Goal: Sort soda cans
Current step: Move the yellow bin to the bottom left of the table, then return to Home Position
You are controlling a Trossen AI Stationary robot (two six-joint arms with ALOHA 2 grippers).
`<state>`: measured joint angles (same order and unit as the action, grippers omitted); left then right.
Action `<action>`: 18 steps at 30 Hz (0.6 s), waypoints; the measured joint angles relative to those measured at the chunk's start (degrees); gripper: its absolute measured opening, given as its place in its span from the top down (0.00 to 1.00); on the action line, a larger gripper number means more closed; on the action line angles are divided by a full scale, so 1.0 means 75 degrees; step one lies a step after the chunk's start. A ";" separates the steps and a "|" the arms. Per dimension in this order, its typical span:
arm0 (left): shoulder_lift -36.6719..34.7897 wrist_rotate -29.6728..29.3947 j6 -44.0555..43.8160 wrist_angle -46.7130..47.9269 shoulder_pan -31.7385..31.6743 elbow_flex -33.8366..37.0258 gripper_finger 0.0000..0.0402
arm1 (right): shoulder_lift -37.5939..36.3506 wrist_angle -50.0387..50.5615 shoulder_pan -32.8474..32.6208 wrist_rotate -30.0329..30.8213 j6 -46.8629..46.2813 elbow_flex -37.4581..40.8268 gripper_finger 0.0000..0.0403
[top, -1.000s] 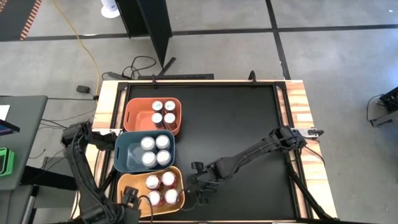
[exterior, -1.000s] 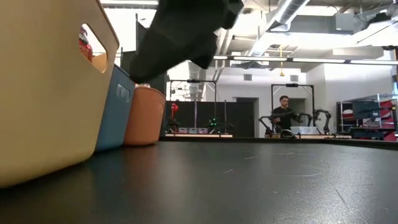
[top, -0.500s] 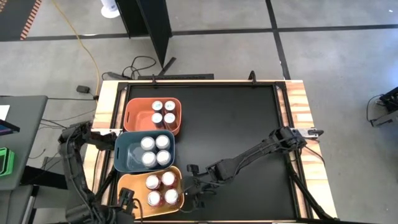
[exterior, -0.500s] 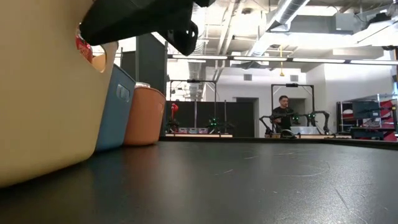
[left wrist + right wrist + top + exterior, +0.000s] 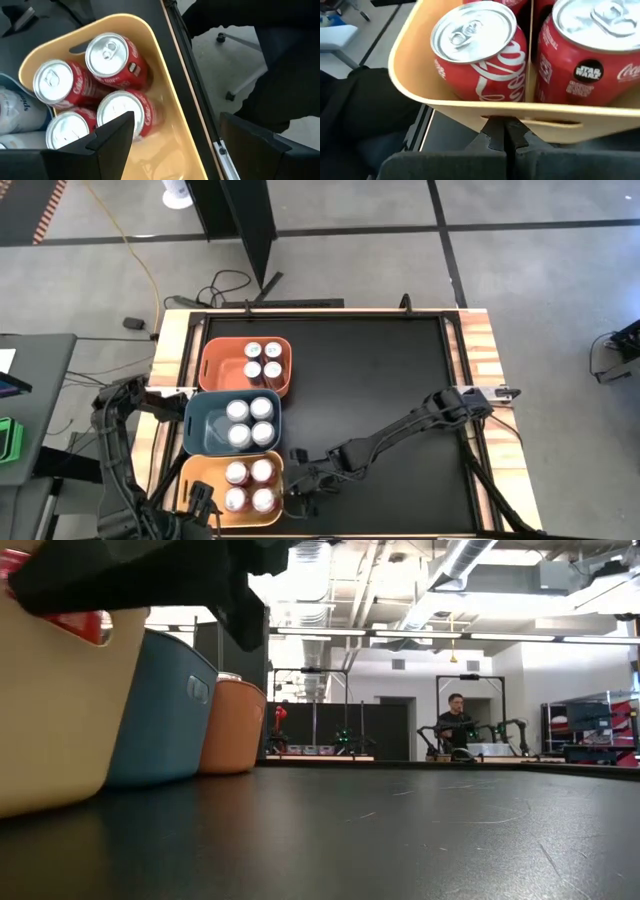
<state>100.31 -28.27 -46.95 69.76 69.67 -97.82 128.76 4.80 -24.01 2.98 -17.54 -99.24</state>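
The yellow bin (image 5: pixel 198 476) sits at the table's near left and holds several red soda cans (image 5: pixel 248 485), upright on its floor. Behind it stand the blue bin (image 5: pixel 200 425) with silver-topped cans (image 5: pixel 250 422) and the orange bin (image 5: pixel 220 365) with dark, silver-topped cans (image 5: pixel 258 360). My right gripper (image 5: pixel 505 135) is shut, against the yellow bin's right outer wall. My left gripper (image 5: pixel 180 140) is open above the bin's near left corner, one finger (image 5: pixel 112 135) over the red cans (image 5: pixel 107 55), the other beyond the table edge. My right gripper presses its shut fingertips (image 5: pixel 496 134) against the yellow bin's right wall (image 5: pixel 470 112), just under the rim. It comes level from the table's right. The bin stands on the table with its cans upright.
The black table top (image 5: pixel 380 380) lies bare to the right of the three bins. The right arm (image 5: pixel 400 430) stretches slanting across it. Wooden rails (image 5: pixel 470 350) frame the table. A person (image 5: pixel 457 720) stands far off in the room behind.
My right gripper has moved toward the table's left edge with its fingers shut, and the yellow bin with its red cans has slid left along the table. The blue and orange bins have stayed where they were.
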 joint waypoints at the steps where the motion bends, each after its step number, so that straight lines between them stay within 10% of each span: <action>1: 0.0000 -0.0008 0.0060 0.0002 0.0000 0.0000 0.29 | 0.0008 -0.0109 0.0000 0.0000 0.0092 0.0000 1.00; 18: 0.0000 -0.0345 0.0157 0.0141 0.0000 0.0003 0.29 | -0.0070 0.0546 0.0082 0.0031 0.0201 -0.0017 1.00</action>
<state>100.31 -30.86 -45.77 70.82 69.67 -97.80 128.24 8.90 -23.40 3.21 -16.03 -99.37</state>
